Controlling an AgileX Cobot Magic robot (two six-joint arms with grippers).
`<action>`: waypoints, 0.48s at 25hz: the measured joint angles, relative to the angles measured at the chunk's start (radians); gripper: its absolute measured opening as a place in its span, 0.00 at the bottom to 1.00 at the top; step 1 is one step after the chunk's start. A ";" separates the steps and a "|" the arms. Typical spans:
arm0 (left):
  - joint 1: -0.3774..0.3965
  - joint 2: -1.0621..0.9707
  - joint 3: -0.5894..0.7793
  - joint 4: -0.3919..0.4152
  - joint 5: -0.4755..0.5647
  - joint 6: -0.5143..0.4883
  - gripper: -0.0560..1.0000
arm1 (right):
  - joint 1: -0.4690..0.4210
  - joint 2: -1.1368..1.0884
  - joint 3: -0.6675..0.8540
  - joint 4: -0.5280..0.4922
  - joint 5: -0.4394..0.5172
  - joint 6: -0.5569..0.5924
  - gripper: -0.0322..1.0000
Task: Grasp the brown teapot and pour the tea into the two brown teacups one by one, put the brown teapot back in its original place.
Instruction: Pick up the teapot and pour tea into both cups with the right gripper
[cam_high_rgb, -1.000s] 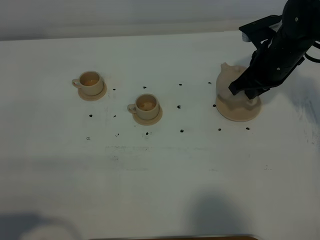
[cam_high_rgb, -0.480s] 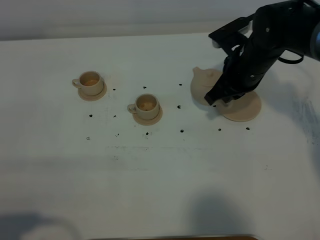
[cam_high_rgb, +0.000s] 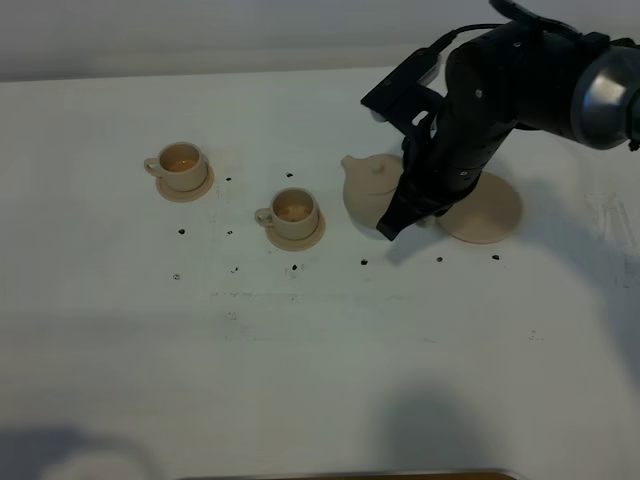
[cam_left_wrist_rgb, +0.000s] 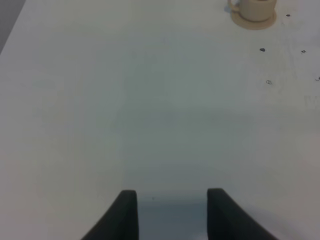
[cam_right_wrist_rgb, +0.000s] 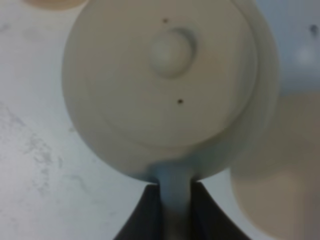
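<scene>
The brown teapot (cam_high_rgb: 368, 190) hangs above the table, held by its handle in my right gripper (cam_high_rgb: 398, 218), spout toward the cups. In the right wrist view the lid and knob (cam_right_wrist_rgb: 171, 50) fill the frame and the fingers (cam_right_wrist_rgb: 150, 215) pinch the handle (cam_right_wrist_rgb: 174, 200). The wide saucer (cam_high_rgb: 488, 212) lies bare to the teapot's right. The near teacup (cam_high_rgb: 293, 213) sits on its saucer just left of the teapot; the far teacup (cam_high_rgb: 181, 165) stands further left and shows in the left wrist view (cam_left_wrist_rgb: 255, 7). My left gripper (cam_left_wrist_rgb: 172, 210) is open over bare table.
Small black dots (cam_high_rgb: 359, 214) mark the white table (cam_high_rgb: 320, 340) around the cups and saucer. A dark edge runs along the front of the table (cam_high_rgb: 350, 476).
My right gripper has lifted the teapot off the wide saucer and carried it left toward the near teacup. The saucer now lies bare.
</scene>
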 joint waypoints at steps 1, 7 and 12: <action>0.000 0.000 0.000 0.000 0.000 0.000 0.35 | 0.011 0.000 0.000 -0.013 -0.001 0.000 0.13; 0.000 0.000 0.000 0.000 0.000 0.000 0.35 | 0.071 0.000 0.000 -0.098 -0.021 0.028 0.13; 0.000 0.000 0.000 0.000 0.000 0.000 0.35 | 0.103 0.000 0.000 -0.193 -0.032 0.068 0.13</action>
